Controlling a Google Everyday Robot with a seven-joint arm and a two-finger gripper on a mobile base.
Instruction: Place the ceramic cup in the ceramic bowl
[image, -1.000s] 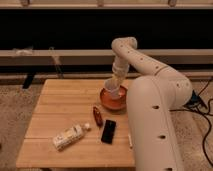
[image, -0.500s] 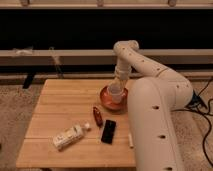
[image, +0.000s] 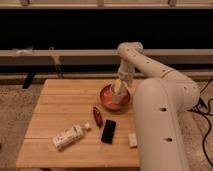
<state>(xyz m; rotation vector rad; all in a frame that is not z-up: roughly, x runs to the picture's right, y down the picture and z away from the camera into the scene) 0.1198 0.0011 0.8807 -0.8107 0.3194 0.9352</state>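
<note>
Wooden slats make up the desk (image: 60, 107), and the ceramic bowl (image: 106, 98), orange-red with a darker rim, sits near its far right corner. Inside that bowl stands the ceramic cup (image: 118, 95), small and white, towards the bowl's right side. The pincer (image: 119, 86) hangs straight over the bowl, right at the cup's rim, at the end of the white arm (image: 150, 70) that bends down from behind the bowl; whether it grips the cup I cannot tell. Nearer than the bowl lie a small dark red object (image: 97, 115) and a black phone (image: 108, 131). Left of the phone lies a white rectangular bottle (image: 69, 136) on its side, and right of the phone a small pale block (image: 132, 140).
</note>
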